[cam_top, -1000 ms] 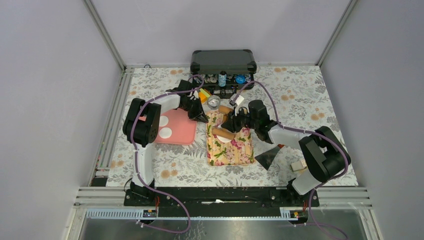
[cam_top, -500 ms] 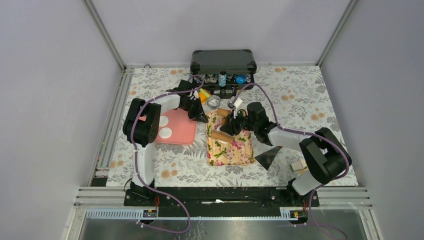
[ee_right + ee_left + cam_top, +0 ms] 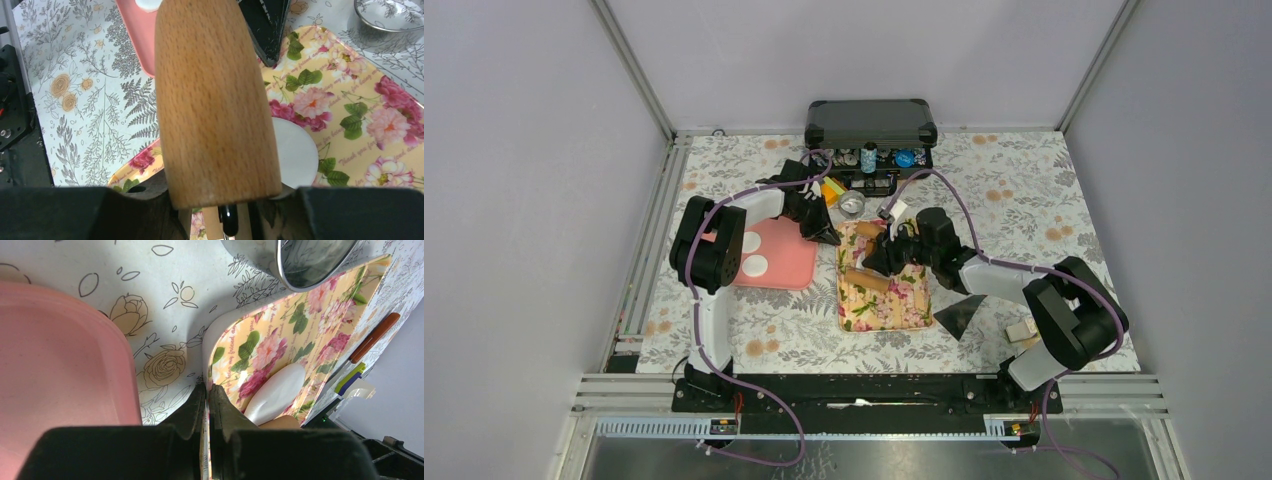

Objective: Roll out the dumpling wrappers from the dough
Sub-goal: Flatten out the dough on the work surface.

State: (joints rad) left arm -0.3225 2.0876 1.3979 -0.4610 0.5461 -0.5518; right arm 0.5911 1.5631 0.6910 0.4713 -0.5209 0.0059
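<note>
A flat white dumpling wrapper (image 3: 296, 150) lies on the floral board (image 3: 886, 302). It also shows in the left wrist view (image 3: 275, 392). My right gripper (image 3: 889, 254) is shut on a wooden rolling pin (image 3: 215, 100), which lies across the board over the wrapper's near edge. My left gripper (image 3: 828, 237) is shut on the board's left edge (image 3: 206, 385), beside the pink tray (image 3: 784, 262). Two more white wrappers (image 3: 753, 254) lie on that tray. No thick dough lump shows.
A round silver tin (image 3: 852, 204) stands just beyond the board, in front of an open black case (image 3: 871, 122) of small items. A black scraper (image 3: 957, 316) and a small white-and-green block (image 3: 1022, 330) lie to the right of the board.
My right gripper has moved the rolling pin a little toward me across the board, covering the white wrapper that showed below it. The left gripper has not moved.
</note>
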